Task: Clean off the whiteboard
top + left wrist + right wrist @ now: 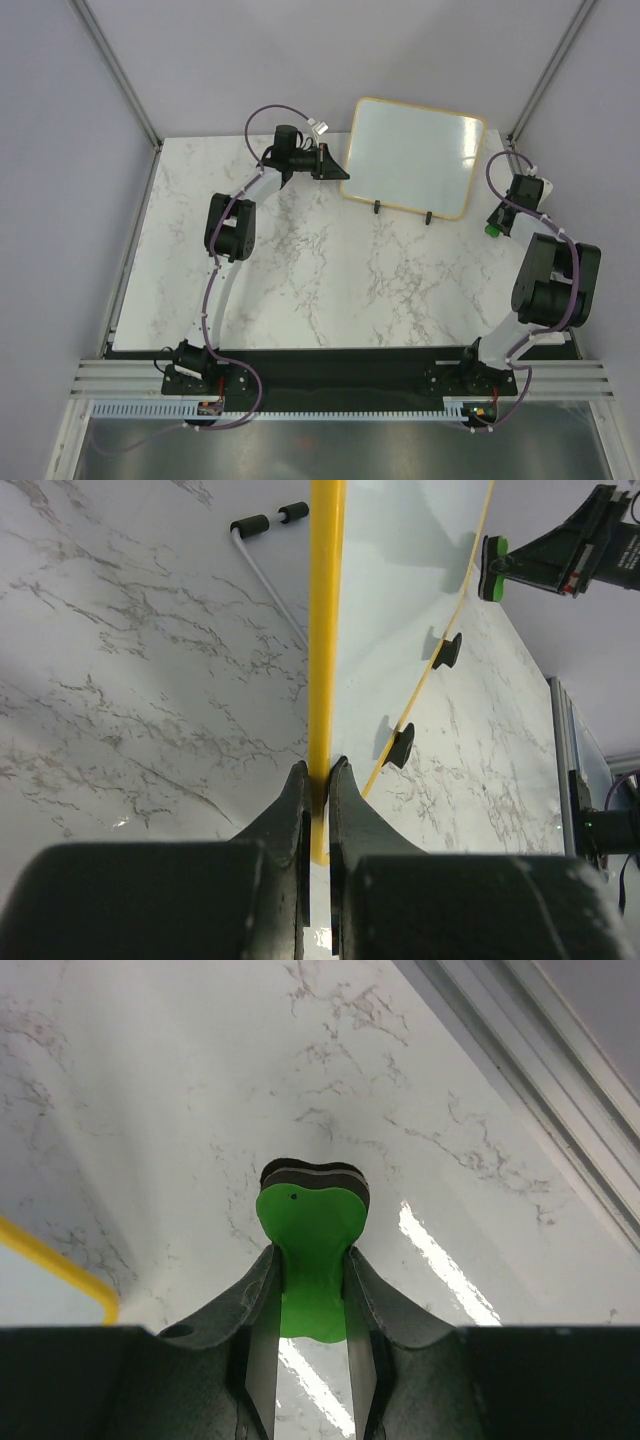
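- The whiteboard stands on 2 black feet at the desk's far side, right of centre.
- Left hand is clamped on its left frame edge.
- Right hand grips a green eraser, just right of the board.

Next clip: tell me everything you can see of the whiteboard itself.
The whiteboard is a small rectangular panel, glossy white, with no marks that I can make out, in a thin light-wood frame with rounded corners. It stands on two black clip feet at the back of the marble table. The left tool is shut on its left frame edge; nothing else touches it.
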Controlling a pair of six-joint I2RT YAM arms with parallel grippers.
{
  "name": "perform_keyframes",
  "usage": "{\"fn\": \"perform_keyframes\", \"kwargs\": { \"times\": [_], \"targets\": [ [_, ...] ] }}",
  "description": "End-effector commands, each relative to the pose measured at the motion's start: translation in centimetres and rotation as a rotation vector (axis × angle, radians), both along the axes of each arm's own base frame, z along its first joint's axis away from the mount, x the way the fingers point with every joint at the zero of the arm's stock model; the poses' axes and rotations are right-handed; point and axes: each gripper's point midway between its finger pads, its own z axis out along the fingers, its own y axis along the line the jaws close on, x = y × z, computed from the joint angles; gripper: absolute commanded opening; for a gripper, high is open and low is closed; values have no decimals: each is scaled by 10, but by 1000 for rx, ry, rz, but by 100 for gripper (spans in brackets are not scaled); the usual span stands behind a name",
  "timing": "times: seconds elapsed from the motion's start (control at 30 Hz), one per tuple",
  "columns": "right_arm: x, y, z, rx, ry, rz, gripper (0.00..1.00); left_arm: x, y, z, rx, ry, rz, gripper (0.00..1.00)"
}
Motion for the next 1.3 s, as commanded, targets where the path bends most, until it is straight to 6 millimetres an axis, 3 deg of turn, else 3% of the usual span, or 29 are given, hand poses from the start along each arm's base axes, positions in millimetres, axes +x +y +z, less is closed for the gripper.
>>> {"fn": "perform_keyframes", "kwargs": {
  "times": [0.0,0.1,0.13,0.23,0.33,0.47,0.57,0.8,0.97,1.17,1.23,1.27],
  "targets": [
    [3,8,-13,38,10,16,10,10,5,27,20,-99,37,2],
    [2,9,-24,49,37,22,25,9,3,25,20,-93,35,2],
    [2,10,-27,51,43,22,41,8,3,25,19,-90,34,2],
    [1,9,-25,47,41,19,65,8,4,23,18,-77,34,2],
    [1,6,-15,29,22,16,75,8,3,20,21,-61,47,2],
    [3,8,-3,22,-5,29,75,3,7,10,45,-4,59,3],
    [5,11,-1,27,-13,43,75,3,8,10,51,-6,71,9],
    [8,14,1,36,-19,66,75,3,6,10,35,18,77,39],
    [10,17,4,37,-30,70,75,2,6,11,30,12,66,48],
    [13,23,6,59,-36,97,77,-8,7,14,8,26,22,70],
    [12,26,10,66,-41,108,78,-9,12,28,13,-9,27,90],
    [10,25,12,62,-41,110,79,-16,17,18,38,33,35,97]
  ]
}}
